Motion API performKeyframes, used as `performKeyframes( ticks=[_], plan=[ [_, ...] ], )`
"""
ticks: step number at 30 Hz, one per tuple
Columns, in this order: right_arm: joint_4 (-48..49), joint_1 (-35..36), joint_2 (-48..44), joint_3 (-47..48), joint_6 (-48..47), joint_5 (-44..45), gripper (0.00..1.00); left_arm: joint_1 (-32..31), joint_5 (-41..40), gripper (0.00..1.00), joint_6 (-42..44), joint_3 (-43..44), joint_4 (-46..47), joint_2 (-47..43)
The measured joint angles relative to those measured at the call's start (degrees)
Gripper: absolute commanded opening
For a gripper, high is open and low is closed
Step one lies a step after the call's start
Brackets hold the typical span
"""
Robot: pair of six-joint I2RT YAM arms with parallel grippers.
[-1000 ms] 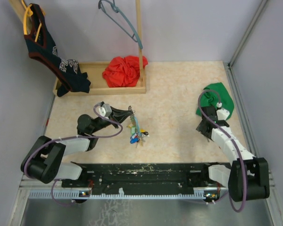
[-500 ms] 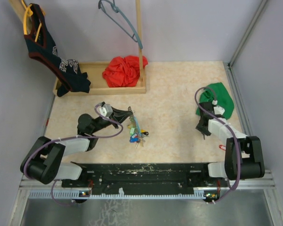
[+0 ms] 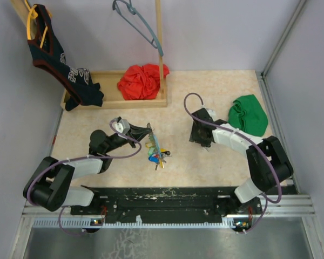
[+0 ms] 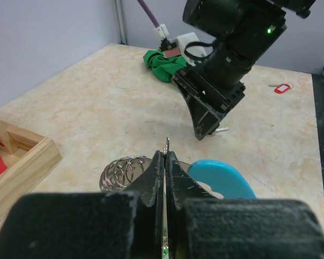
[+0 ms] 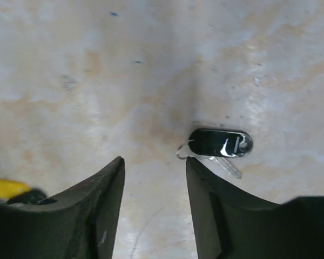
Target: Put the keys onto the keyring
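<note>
From above, the left gripper (image 3: 147, 129) is pinched on the keyring (image 3: 154, 143), its bunch of keys (image 3: 157, 157) hanging below the fingertips, and the right gripper (image 3: 200, 139) stands well apart from them. The left wrist view shows those jaws closed tight on the ring's thin edge, with the light-blue section (image 4: 218, 178) just to their right. In the right wrist view the jaws stand partly apart and hold nothing, and a black-headed key (image 5: 221, 144) lies on the table (image 5: 151, 65) just ahead of the right-hand finger.

keyring (image 3: 154, 143): on edge | keys (image 3: 156, 158): bunched at it | black-tagged key (image 5: 220, 144): flat, apart
</note>
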Motion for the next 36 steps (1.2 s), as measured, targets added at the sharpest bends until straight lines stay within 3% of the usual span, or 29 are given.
performKeyframes(
  ticks=[3,7,14,36],
  plan=[
    [-0.9,2.2,0.0,4.2,-2.4,-2.3,0.62,0.0,0.0,0.0,0.1,0.0,-0.5,0.0],
    [-1.6,2.2,-1.2,6.5,-7.9,-3.2,0.6,0.0,0.0,0.0,0.3,0.0,-0.8,0.0],
    [-6.5,2.2,-0.6,6.8,-15.7,-2.1,0.41,0.0,0.0,0.0,0.7,0.0,-1.1,0.0],
    [-6.6,8.2,9.9,8.2,-9.7,10.2,0.23,0.0,0.0,0.0,0.9,0.0,-2.4,0.0]
  ],
)
